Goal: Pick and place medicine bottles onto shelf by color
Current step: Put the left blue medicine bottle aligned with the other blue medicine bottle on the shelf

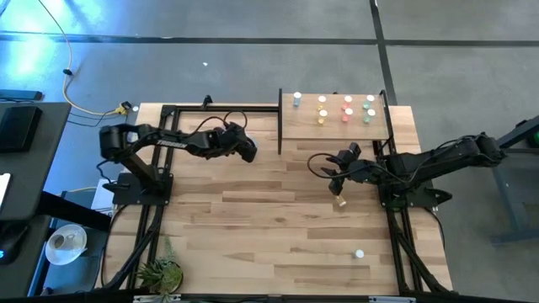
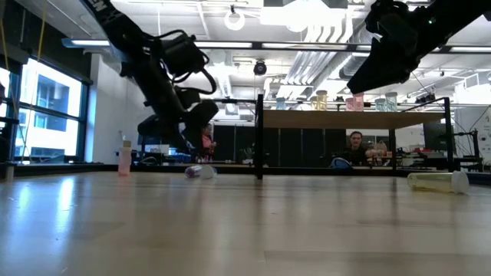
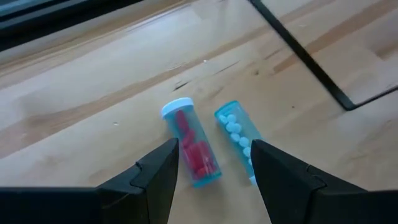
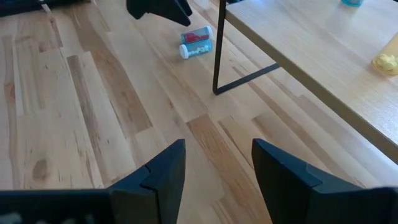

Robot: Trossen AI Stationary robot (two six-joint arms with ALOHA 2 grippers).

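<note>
Two small clear-blue medicine bottles lie side by side on the plank table just left of the shelf's leg. One holds red pieces and has a white cap; the other holds white pills. My left gripper hangs open just above them, tipped downward, one finger on either side of the pair and touching neither. The shelf stands at the far right with several capped bottles upright on its board. My right gripper waits open above the table in front of the shelf, nothing between its fingers.
A yellowish bottle lies on the table just below my right gripper. Another white-capped bottle stands near the front right. The shelf's black leg rises close beside the two lying bottles. A small plant sits at the front left corner.
</note>
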